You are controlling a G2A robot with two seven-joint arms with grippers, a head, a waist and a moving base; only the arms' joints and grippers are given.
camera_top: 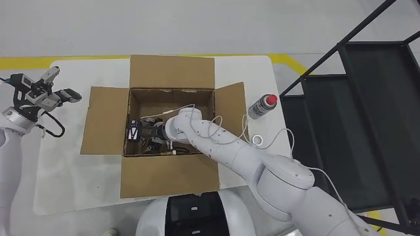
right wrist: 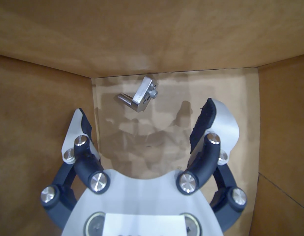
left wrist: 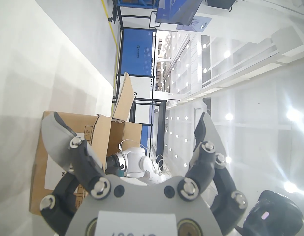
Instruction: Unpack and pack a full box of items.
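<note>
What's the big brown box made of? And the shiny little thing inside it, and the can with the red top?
The box looks like cardboard: dull brown, folded flaps, creases. The little part on its floor looks like metal, maybe steel or aluminium: silvery, sharp-edged, with drilled holes. The can beside the box seems metal, its red cap perhaps plastic; too small to be sure.

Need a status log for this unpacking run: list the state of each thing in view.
Box: open, four flaps folded out.
Metal part: loose on the box floor, ungripped.
Can: capped, on the table outside the box.
Left gripper: open, empty, at the table's edge.
Right gripper: open, empty, inside the box, over the metal part.
</note>
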